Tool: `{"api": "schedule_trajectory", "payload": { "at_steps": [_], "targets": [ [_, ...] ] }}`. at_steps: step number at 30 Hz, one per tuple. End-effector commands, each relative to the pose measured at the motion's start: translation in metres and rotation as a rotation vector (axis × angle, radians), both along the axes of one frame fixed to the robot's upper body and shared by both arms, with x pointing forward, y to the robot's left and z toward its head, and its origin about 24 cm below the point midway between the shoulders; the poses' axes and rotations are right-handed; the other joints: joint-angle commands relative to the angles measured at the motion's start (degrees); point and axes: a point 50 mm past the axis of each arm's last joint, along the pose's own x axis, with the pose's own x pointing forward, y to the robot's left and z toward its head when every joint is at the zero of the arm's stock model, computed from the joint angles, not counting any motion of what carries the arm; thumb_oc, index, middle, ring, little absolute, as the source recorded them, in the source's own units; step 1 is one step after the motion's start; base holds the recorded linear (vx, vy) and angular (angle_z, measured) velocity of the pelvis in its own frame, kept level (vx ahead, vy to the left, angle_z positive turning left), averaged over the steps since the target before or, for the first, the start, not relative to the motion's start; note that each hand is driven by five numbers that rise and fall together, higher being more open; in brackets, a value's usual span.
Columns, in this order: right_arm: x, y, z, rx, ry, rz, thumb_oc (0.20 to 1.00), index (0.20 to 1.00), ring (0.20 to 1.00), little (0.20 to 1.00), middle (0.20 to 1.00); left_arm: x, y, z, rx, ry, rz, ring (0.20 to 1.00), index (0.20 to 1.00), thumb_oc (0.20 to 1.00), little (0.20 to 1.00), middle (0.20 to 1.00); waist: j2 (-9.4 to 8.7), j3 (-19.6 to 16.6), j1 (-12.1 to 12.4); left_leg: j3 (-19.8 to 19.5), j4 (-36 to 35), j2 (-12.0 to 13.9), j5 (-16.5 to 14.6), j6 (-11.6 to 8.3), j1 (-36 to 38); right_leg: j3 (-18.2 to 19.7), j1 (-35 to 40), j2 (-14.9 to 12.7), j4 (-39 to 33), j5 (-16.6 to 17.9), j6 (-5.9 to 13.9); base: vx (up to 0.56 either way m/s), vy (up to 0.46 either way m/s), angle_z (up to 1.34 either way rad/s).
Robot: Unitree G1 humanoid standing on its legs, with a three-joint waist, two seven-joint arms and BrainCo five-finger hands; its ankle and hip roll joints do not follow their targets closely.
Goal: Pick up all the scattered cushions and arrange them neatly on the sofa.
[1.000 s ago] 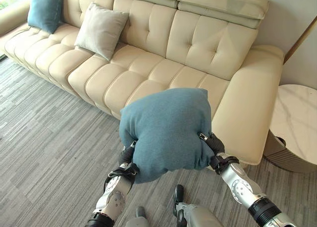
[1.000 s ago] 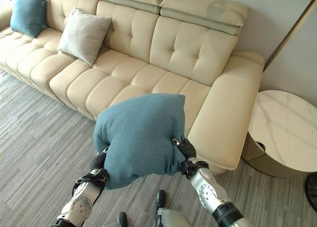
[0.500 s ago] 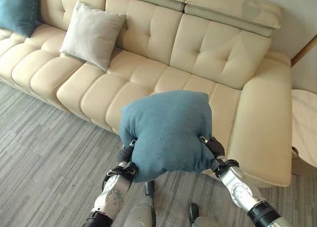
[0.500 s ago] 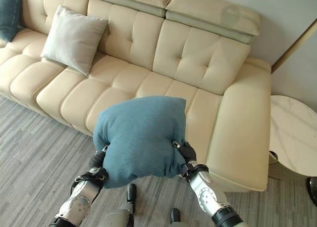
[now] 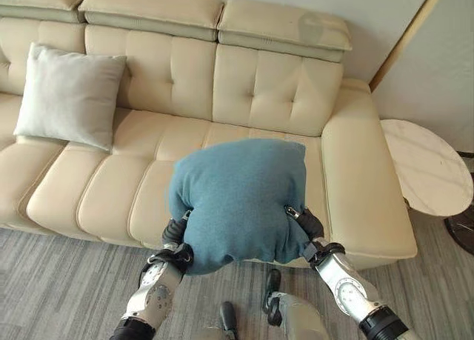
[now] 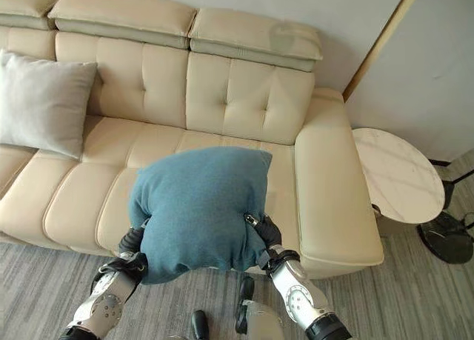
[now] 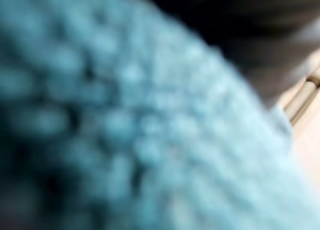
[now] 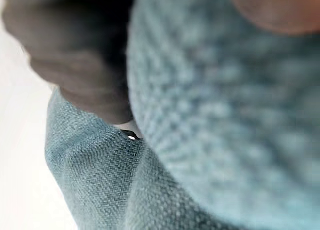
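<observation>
A teal cushion [image 5: 237,199] hangs in the air before the front edge of the cream sofa [image 5: 274,88], over its right-hand seat. My left hand [image 5: 176,235] grips its lower left side and my right hand [image 5: 309,225] grips its lower right side, where the cloth bunches. Up close, the teal weave [image 7: 125,140] presses against the left wrist camera, and the same cloth [image 8: 225,115] shows in the right wrist view. A light grey cushion [image 5: 70,95] leans upright against the sofa's backrest at the left.
The sofa's wide right armrest [image 5: 363,184] lies just right of the held cushion. A round marble-topped side table [image 5: 422,166] stands beyond it by the wall. Grey striped carpet [image 5: 59,281] runs along the sofa's front.
The view has swung right along the sofa, so the grey cushion now sits at the left edge and the side table is in fuller view. Both hands still hold the teal cushion.
</observation>
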Motion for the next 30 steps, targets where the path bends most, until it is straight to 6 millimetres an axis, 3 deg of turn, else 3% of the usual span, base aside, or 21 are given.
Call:
{"api": "schedule_trajectory", "payload": {
  "at_steps": [1, 3, 4, 8, 10, 11, 18, 24, 28, 30],
  "targets": [
    [0.001, 0.075, 0.045, 0.205, -0.204, 0.283, 0.200, 0.200, 0.200, 0.200, 0.200, 0.028, -0.079, 0.060, -0.181, -0.323, -0.243, 0.200, 0.200, 0.200, 0.200, 0.200, -0.22, -2.9, 0.8, -3.1, 5.8, 7.4, -5.9, -5.38, -0.2, 0.7, 9.6, 2.0, -7.5, -1.6, 1.48, 0.37, -0.255, 0.21],
    [0.001, 0.073, 0.044, 0.197, -0.197, 0.282, 0.200, 0.200, 0.200, 0.200, 0.200, 0.026, -0.081, 0.058, -0.183, -0.314, -0.248, 0.200, 0.200, 0.200, 0.200, 0.200, -0.19, -2.7, 0.9, -3.9, 10.0, 7.7, -6.8, -5.62, -1.1, 1.2, 10.8, 2.2, -7.4, -2.6, 0.62, 0.17, -0.096, 0.12],
    [0.002, 0.070, 0.042, 0.190, -0.185, 0.268, 0.200, 0.200, 0.200, 0.200, 0.200, 0.026, -0.082, 0.056, -0.189, -0.307, -0.246, 0.200, 0.200, 0.200, 0.200, 0.200, -0.01, -2.2, 1.2, -6.2, 12.6, 7.8, -5.4, -6.23, -2.4, 2.1, 11.9, 2.5, -7.8, -3.3, 0.01, 0.14, -0.032, 0.14],
    [0.002, 0.071, 0.042, 0.186, -0.184, 0.280, 0.200, 0.200, 0.200, 0.200, 0.200, 0.026, -0.086, 0.058, -0.196, -0.313, -0.256, 0.200, 0.200, 0.200, 0.200, 0.200, -0.29, -2.4, 1.6, -9.2, 10.2, 8.0, -4.1, -6.43, -6.4, 2.8, 13.0, 2.1, -8.9, -3.8, 0.48, 0.11, 0.028, -0.01],
    [0.005, 0.067, 0.044, 0.168, -0.201, 0.263, 0.200, 0.200, 0.200, 0.200, 0.200, 0.029, -0.084, 0.061, -0.179, -0.325, -0.248, 0.200, 0.200, 0.200, 0.200, 0.200, -0.23, -1.7, 2.5, -11.7, 7.0, 9.5, 0.5, -7.50, -10.4, 3.7, 14.0, 2.0, -8.8, -4.3, 0.76, 0.18, 0.111, -0.22],
    [0.006, 0.064, 0.045, 0.172, -0.198, 0.239, 0.200, 0.200, 0.200, 0.200, 0.200, 0.029, -0.083, 0.061, -0.182, -0.320, -0.239, 0.200, 0.200, 0.200, 0.200, 0.200, -0.08, -1.8, 2.8, -13.1, 6.0, 10.0, 0.6, -7.69, -9.9, 5.5, 14.8, 2.1, -8.7, -4.8, 1.10, 0.20, 0.117, -0.47],
    [0.003, 0.065, 0.042, 0.148, -0.192, 0.270, 0.200, 0.200, 0.200, 0.200, 0.200, 0.026, -0.086, 0.056, -0.143, -0.307, -0.291, 0.200, 0.200, 0.200, 0.200, 0.200, 1.34, -2.9, 2.0, -12.3, 2.4, 8.9, 0.4, -7.18, -6.3, 7.6, 16.0, 1.7, -9.2, -4.8, 1.44, 0.14, 0.107, -0.57],
    [0.007, 0.075, 0.047, 0.150, -0.207, 0.280, 0.200, 0.200, 0.200, 0.200, 0.200, 0.040, -0.081, 0.062, -0.020, -0.334, -0.333, 0.200, 0.200, 0.200, 0.200, 0.200, 2.05, -2.7, 0.7, -7.9, 0.9, 8.2, -1.1, -5.55, -4.0, 11.2, 14.6, 0.7, -9.9, -3.7, 2.72, 0.07, 0.129, -0.30],
    [0.040, 0.095, 0.101, 0.076, -0.430, 0.295, 0.200, 0.200, 0.200, 0.200, 0.200, 0.081, -0.088, 0.117, 0.137, -0.532, -0.344, 0.200, 0.200, 0.200, 0.200, 0.200, 2.30, 0.4, -0.1, -6.7, 2.7, 8.1, -1.5, -4.94, -9.2, 13.3, 7.6, 0.2, -8.3, -2.7, 3.14, -0.16, 0.067, -0.11],
    [0.061, 0.102, 0.137, -0.005, -0.561, 0.287, 0.200, 0.200, 0.200, 0.200, 0.200, 0.105, -0.090, 0.163, 0.242, -0.675, -0.351, 0.200, 0.200, 0.200, 0.200, 0.200, 2.16, 2.5, -0.4, -6.4, 5.0, 8.1, -1.5, -4.82, -14.4, 14.4, 2.0, 0.1, -6.1, -1.8, 3.10, -0.27, 0.012, -0.16]
  ]
}}
